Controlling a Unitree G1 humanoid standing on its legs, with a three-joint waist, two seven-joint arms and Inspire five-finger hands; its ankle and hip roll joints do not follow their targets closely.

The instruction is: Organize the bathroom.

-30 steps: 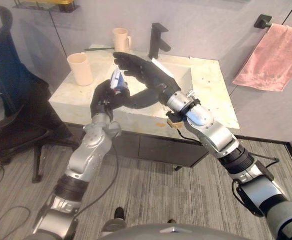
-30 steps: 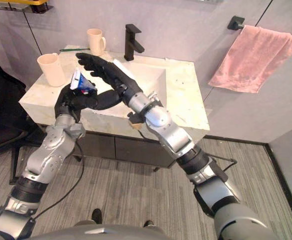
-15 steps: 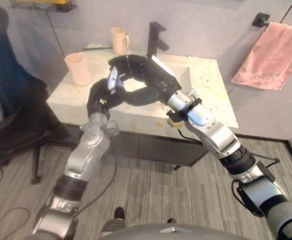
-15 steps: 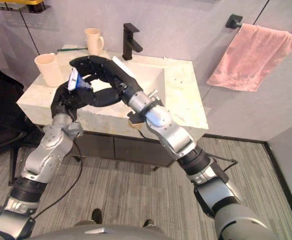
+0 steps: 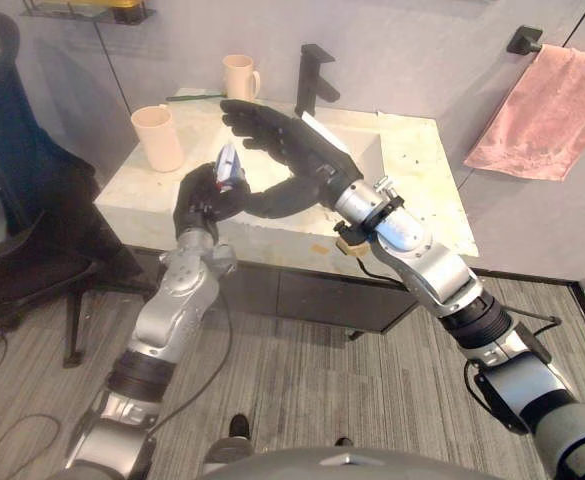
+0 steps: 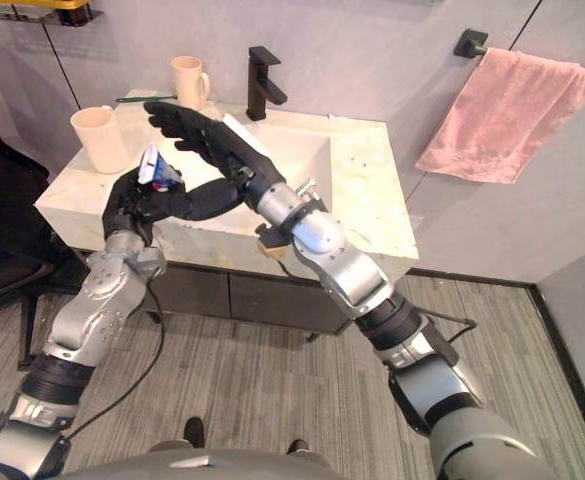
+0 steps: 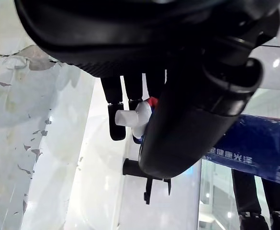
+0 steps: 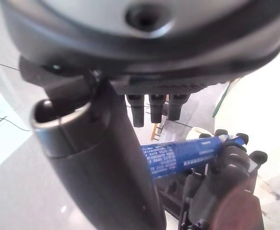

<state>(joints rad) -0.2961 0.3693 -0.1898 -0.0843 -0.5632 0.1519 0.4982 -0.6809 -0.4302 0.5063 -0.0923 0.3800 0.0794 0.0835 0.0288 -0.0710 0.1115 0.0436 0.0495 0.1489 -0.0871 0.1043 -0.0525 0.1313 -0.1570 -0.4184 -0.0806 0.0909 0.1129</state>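
Reopened from its curl of half a second ago, the right hand (image 5: 272,130) spreads straight fingers just above the blue-and-white toothpaste tube (image 5: 229,166) — clenched upright in the left hand (image 5: 204,195) over the pale marble counter (image 5: 152,185), probably to present it for handover

Grey walls (image 5: 422,40), grey wood-look floor (image 5: 322,390), marble vanity tabletop (image 5: 422,190) w/ dark cabinet (image 5: 312,295), black office chair (image 5: 22,200) at left

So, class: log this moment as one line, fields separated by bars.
left hand: shut on toothpaste tube | right hand: open, beside tube | location: above vanity counter
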